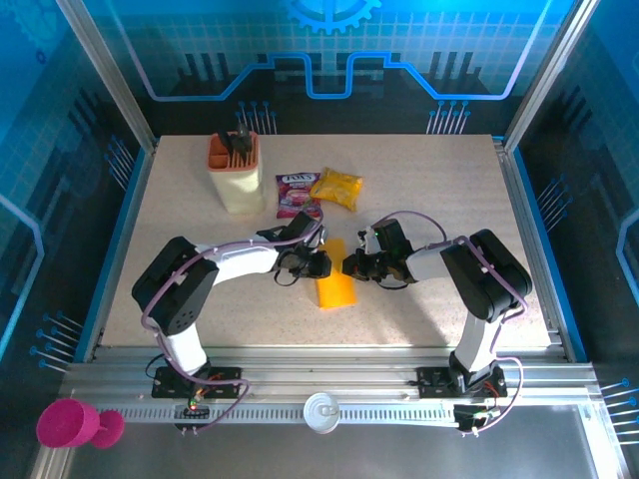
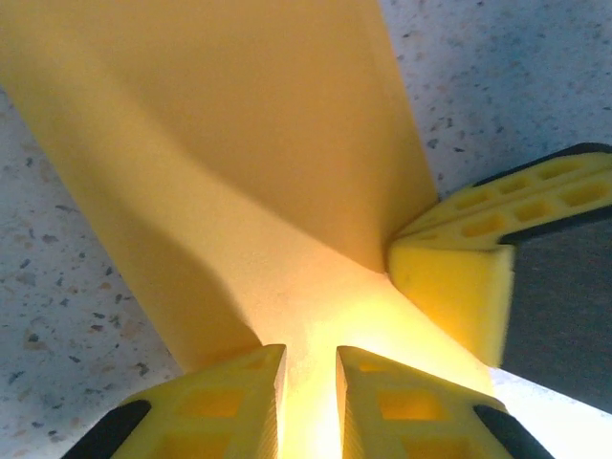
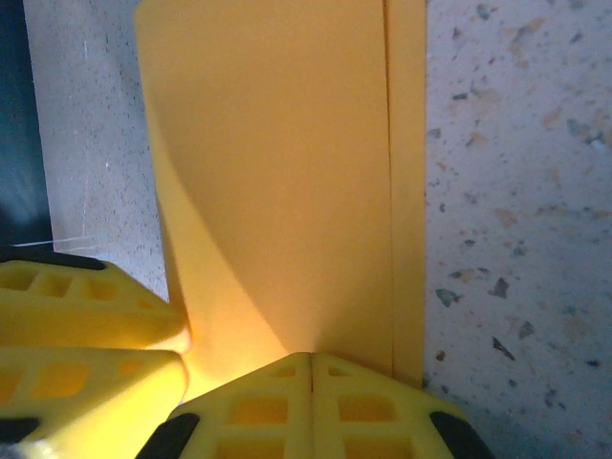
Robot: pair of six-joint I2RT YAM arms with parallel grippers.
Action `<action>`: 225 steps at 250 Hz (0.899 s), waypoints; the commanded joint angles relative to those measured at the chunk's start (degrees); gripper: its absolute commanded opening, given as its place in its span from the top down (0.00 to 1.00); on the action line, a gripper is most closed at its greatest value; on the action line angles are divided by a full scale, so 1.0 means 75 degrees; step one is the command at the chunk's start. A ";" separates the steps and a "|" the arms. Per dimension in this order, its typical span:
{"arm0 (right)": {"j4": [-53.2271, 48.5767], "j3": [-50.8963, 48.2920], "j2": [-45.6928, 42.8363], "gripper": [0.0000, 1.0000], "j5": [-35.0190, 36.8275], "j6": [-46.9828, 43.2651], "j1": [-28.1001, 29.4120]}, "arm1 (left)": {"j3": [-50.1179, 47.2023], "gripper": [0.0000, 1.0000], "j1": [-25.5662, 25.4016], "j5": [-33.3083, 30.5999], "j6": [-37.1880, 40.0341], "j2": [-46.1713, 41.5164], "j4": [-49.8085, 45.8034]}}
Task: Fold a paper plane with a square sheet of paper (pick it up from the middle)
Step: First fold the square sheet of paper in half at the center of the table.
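Note:
The square sheet of paper lies folded on the table between both grippers, orange-yellow, its far end lying flat. My right gripper is shut at the paper's right side; in the right wrist view its jaws meet with no gap on the paper, where a fold line runs near the right edge. My left gripper stands opposite it. In the left wrist view its jaws are a narrow gap apart with the paper running into that gap. The right gripper's fingers pinch the sheet beside them.
A cream holder with dark tools stands at the back left. Beside it lie a purple-red packet and a glossy yellow snack bag. Speckled table stretches to the right. A pink cup sits off the table, front left.

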 commanded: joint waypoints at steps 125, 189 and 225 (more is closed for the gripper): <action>-0.0400 -0.0345 0.0918 1.00 0.1059 -0.0104 0.0067 | 0.0006 0.79 0.0299 0.0147 0.0100 -0.0497 0.0459; -0.0399 -0.0334 0.0955 1.00 0.1052 -0.0116 0.0069 | 0.0213 0.85 0.0551 0.0437 0.0159 -0.0290 0.0605; -0.0400 -0.0325 0.0972 1.00 0.1042 -0.0128 0.0058 | 0.0198 0.86 0.0562 0.0456 0.0184 -0.0120 0.0757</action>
